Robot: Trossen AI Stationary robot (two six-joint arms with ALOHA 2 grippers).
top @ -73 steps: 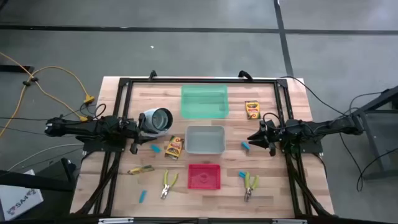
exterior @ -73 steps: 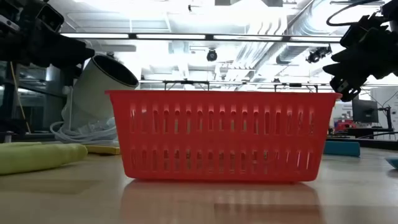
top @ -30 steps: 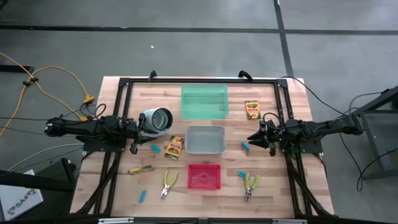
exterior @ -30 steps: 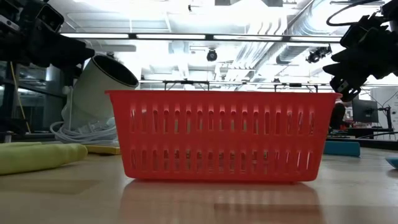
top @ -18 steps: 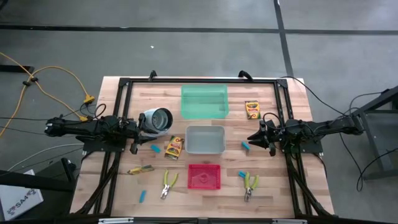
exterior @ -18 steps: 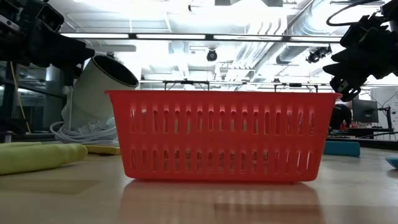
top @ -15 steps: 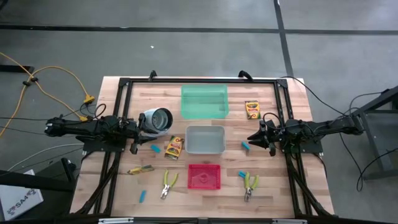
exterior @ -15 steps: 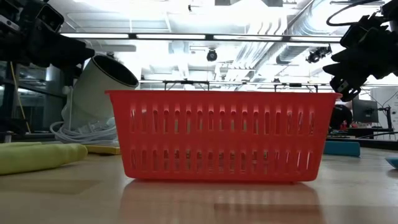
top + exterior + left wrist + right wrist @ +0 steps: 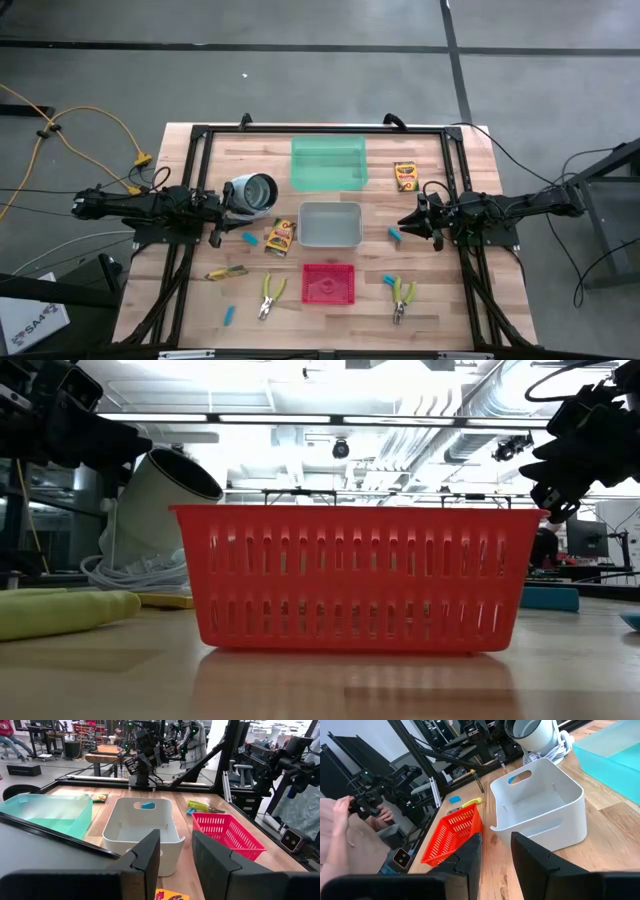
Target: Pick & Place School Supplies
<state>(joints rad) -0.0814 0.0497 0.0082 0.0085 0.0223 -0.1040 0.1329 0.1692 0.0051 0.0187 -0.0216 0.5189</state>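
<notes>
Both grippers (image 9: 175, 855) (image 9: 495, 851) slightly parted, holding nothing

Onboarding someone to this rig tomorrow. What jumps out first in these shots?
Three trays run down the table's middle: green tray farthest from the low camera, grey tray in the centre, red tray nearest, filling the low view. Around them lie crayon boxes, plier-like tools and light-blue pieces. The left claw and right claw hover, empty and slightly open, either side of the grey tray.
</notes>
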